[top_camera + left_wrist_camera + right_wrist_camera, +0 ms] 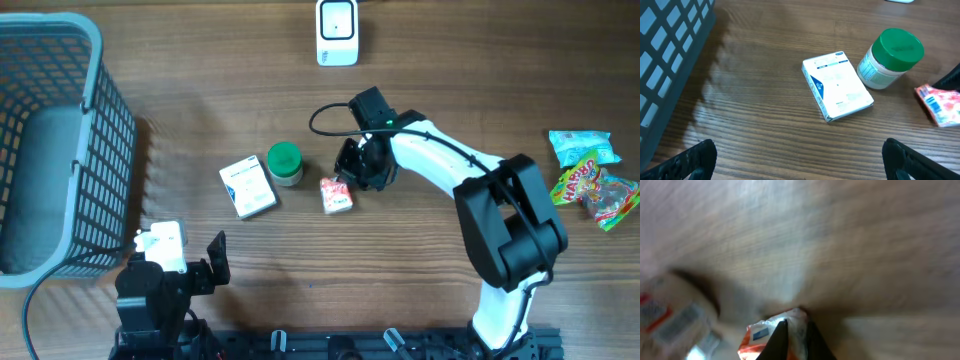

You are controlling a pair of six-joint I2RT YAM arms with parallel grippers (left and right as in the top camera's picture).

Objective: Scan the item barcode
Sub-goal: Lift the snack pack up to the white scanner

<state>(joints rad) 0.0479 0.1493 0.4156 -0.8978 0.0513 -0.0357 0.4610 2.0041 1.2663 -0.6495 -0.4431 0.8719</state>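
My right fingers (779, 342) are pressed together, pinching the edge of the small red-and-white foil packet (760, 336). This wrist view is blurred, so I cannot tell how deep the grip reaches. Overhead, the packet (337, 194) is near the middle of the brown wooden table (420, 290), just beside the white plastic jar with a green lid (285, 163) and well apart from the white barcode scanner (337, 32) at the far edge. A white-and-blue cardboard box (247, 187) lies flat beside the jar. My left fingers (690, 161) are spread wide, holding nothing, next to the grey plastic basket (95, 120). Two colourful candy bags (595, 185) lie at the right.
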